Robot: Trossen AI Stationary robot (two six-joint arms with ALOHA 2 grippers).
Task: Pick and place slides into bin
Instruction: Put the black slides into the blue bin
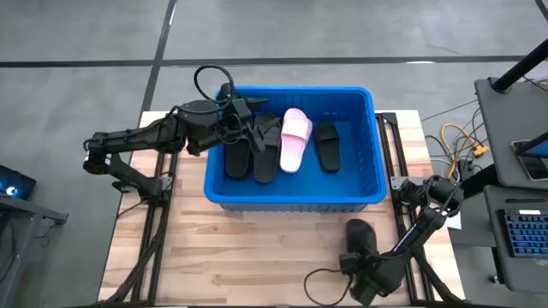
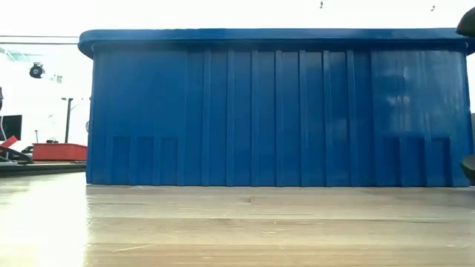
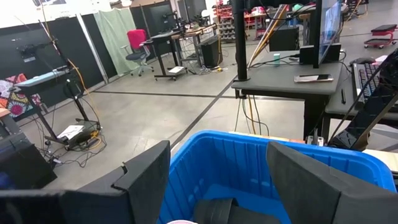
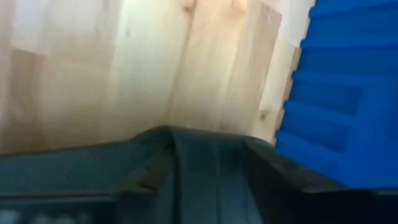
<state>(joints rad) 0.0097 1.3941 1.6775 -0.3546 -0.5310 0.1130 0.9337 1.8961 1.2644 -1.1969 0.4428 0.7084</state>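
My left gripper hangs over the far-left part of the blue bin, and its two fingers are spread wide apart with nothing between them. Just under and beside it, inside the bin, lie three black slides and one pink slide in a row. My right gripper is low over the wooden surface outside the bin, closed around one more black slide.
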